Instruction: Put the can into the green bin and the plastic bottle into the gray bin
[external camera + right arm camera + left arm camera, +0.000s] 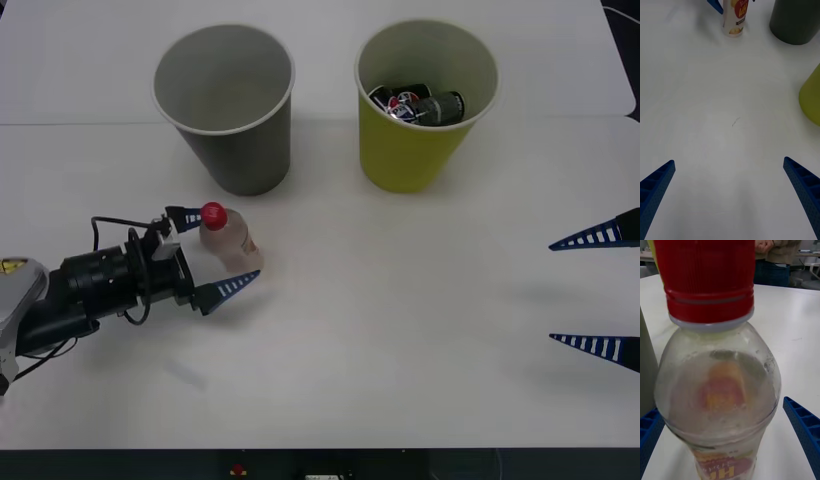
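Left claw (pixel 213 250) is straddling the upright plastic bottle (pixel 226 238), fingers spread, not gripping | gray bin (pixel 226 108) standing just beyond it | right claw (pixel 598 292) is waiting open, well apart, above the worktop (pixel 400 330).

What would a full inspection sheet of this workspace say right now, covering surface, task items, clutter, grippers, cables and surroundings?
Surface: white table, one faint scuff.
Job's things: plastic bottle upright near the gray bin; green bin holds cans.
Clutter: nothing seen.
Grippers: left gripper open, fingers either side of the bottle, gaps visible; right gripper open above bare table at the right edge.
Cables: black cable looped on the left wrist.
Surroundings: a person standing beyond the table.
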You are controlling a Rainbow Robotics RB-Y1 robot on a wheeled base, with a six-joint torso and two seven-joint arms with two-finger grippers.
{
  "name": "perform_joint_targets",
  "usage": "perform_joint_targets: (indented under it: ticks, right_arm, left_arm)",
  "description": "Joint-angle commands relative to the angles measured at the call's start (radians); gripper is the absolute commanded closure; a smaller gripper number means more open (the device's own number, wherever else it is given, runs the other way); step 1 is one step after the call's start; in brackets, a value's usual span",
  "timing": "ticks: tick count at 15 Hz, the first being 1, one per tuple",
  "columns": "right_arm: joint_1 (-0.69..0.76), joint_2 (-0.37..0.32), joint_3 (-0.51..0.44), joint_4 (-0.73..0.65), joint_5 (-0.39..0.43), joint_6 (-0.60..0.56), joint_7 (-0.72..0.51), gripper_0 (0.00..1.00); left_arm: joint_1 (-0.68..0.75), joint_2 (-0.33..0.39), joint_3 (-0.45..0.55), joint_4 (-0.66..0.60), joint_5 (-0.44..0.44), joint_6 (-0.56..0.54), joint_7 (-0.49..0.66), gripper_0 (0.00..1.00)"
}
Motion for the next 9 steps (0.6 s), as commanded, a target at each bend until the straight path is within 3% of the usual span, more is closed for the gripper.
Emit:
perform_joint_targets:
  ticks: [1,2,3,4,9]
  right_arm:
    - [0.000,0.000,0.000,0.000,0.000,0.000,0.000,0.00]
    - [0.000,0.000,0.000,0.000,0.000,0.000,0.000,0.00]
    - [0.000,0.000,0.000,0.000,0.000,0.000,0.000,0.00]
    - [0.000,0.000,0.000,0.000,0.000,0.000,0.000,0.00]
    - [0.000,0.000,0.000,0.000,0.000,0.000,0.000,0.00]
  left_arm:
    - [-0.003,-0.008,-0.012,-0.002,0.000,0.018,0.000,0.00]
    - [-0.004,-0.009,-0.012,-0.002,0.000,0.019,-0.003,0.16]
    - [-0.004,-0.009,-0.014,-0.002,0.000,0.019,-0.001,0.68]
    - [-0.004,-0.008,-0.014,-0.002,0.000,0.019,-0.001,1.00]
    - [-0.006,-0.009,-0.014,-0.002,-0.002,0.021,0.003,1.00]
